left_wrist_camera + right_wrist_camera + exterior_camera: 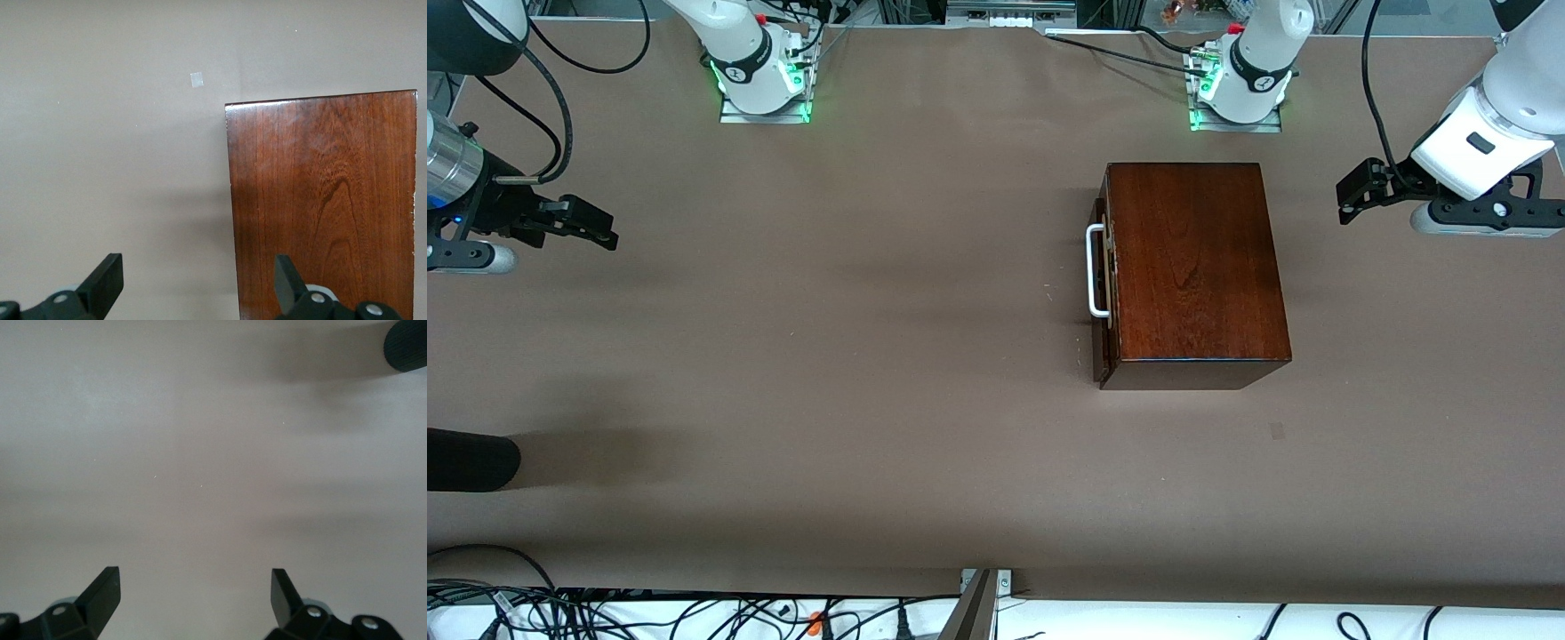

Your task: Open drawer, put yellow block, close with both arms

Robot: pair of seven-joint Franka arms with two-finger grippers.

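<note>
The dark mahogany box [1192, 267] stands toward the left arm's end of the table. Its drawer [1103, 276] is pushed in, and the white loop handle [1094, 271] faces the right arm's end. The box top also shows in the left wrist view [320, 200]. The yellow block is out of view. My left gripper [1352, 191] is open and empty, up in the air beside the box at the left arm's end of the table. My right gripper [600, 227] is open and empty over bare table at the right arm's end. Both show open fingers in their wrist views [107, 283] [103, 593].
A black rounded object [467, 460] juts in at the table's edge, nearer to the front camera than the right gripper; it also shows in the right wrist view [407, 343]. A small grey patch [1277, 431] lies on the brown table cover [827, 356] near the box.
</note>
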